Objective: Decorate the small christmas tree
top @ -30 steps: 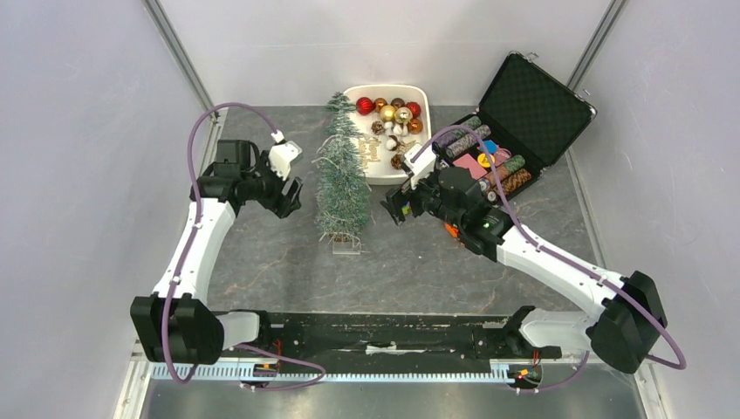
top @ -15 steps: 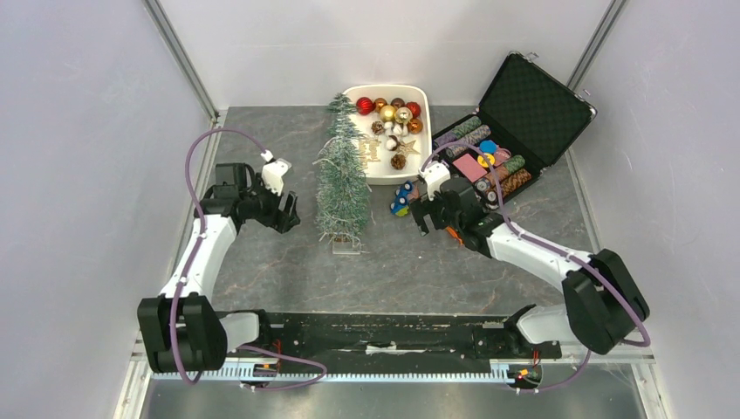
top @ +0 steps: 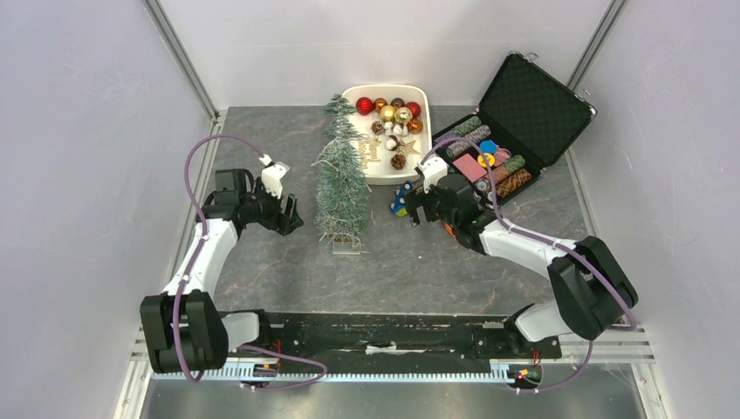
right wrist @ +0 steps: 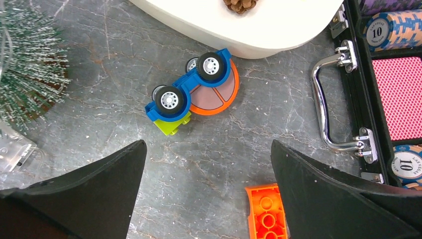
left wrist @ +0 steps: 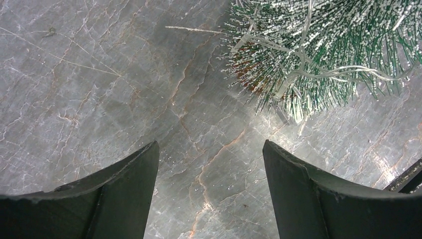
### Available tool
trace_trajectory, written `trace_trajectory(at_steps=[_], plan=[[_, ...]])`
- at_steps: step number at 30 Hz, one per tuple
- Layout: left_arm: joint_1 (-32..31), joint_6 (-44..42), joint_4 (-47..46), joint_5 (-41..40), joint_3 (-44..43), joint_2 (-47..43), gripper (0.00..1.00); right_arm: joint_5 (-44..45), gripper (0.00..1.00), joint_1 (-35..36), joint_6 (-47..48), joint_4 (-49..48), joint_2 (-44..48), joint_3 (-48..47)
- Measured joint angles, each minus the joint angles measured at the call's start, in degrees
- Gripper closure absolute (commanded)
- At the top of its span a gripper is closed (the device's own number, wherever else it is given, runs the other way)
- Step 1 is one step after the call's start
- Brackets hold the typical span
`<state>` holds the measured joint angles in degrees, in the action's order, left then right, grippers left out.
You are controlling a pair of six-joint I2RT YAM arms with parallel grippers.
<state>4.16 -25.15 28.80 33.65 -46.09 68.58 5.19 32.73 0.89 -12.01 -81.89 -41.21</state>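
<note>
The small christmas tree [top: 342, 179] stands upright in the middle of the table on a clear base [top: 346, 246], frosted green and bare of ornaments. My left gripper [top: 288, 214] hangs just left of its lower branches and is open; in the left wrist view my gripper [left wrist: 210, 144] has only table between its fingers, with the tree's branches [left wrist: 318, 50] ahead to the right. My right gripper [top: 414, 209] is right of the tree and open. In the right wrist view it [right wrist: 209, 144] is empty too, and the tree [right wrist: 30, 74] shows at the left edge.
A white tray [top: 428, 113] of baubles, pine cones and star ornaments sits behind the tree. An overturned blue toy car [right wrist: 191, 94] lies just ahead of the right gripper and an orange brick [right wrist: 266, 214] lies by its right finger. An open black poker-chip case [top: 524, 113] stands at the back right.
The right gripper has drawn back to the right, uncovering the toy car. The left gripper has dropped lower and nearer, staying beside the tree. Both remain open.
</note>
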Motion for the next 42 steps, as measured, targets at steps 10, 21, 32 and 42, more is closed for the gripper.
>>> trace_trajectory(at_steps=[10,21,32,42], plan=[[0.4,0.6,-1.2,0.0,0.4,0.6,0.20,0.5,0.22,-2.0,-0.2,-0.5,-7.2,-8.5],[0.6,1.0,-1.5,-0.1,0.4,1.2,0.21,3.5,0.42,-4.5,-3.1,-2.6,-31.7,-41.3],[1.0,1.1,-1.5,-0.1,0.4,2.2,0.21,3.8,0.43,-6.9,-10.3,-0.3,-48.7,-56.3],[1.0,1.1,-1.5,0.0,0.4,2.3,0.21,5.0,0.45,-7.3,-15.3,-0.7,-54.9,-58.8]])
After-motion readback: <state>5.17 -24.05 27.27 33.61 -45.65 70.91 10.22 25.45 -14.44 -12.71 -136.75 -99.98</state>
